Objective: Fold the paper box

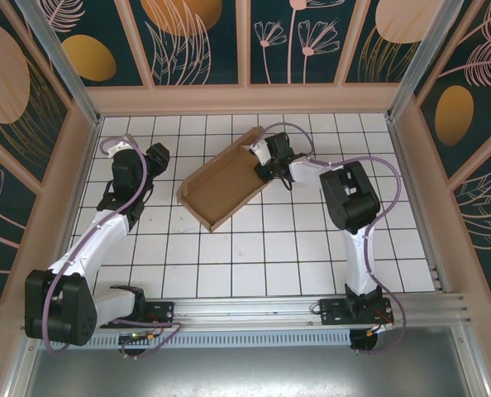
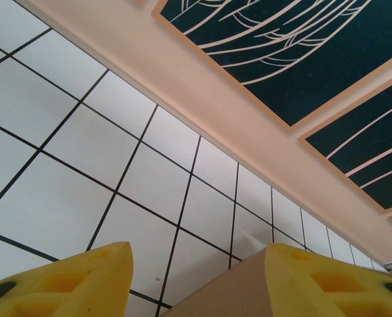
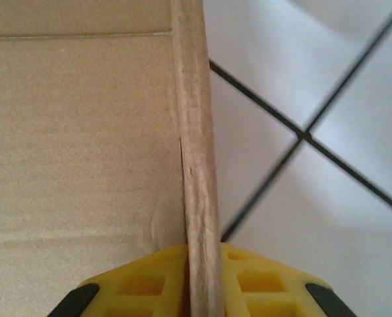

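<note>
The box lies on the tiled floor in the far middle of the workspace, turned diagonally, its long axis running from near left to far right. It is partly formed: an open tray with a flat base and raised side walls. In the right wrist view the box base is on the left and one upright wall runs up the centre, with bare floor to its right. The right gripper is at the far right end of the box; its yellow fingers are closed on that wall, one on each side of the cardboard edge. The left gripper is left of the box, apart from it and above the floor. Its yellow fingers are spread wide and hold nothing. Beyond them are floor tiles and the patterned back wall.
</note>
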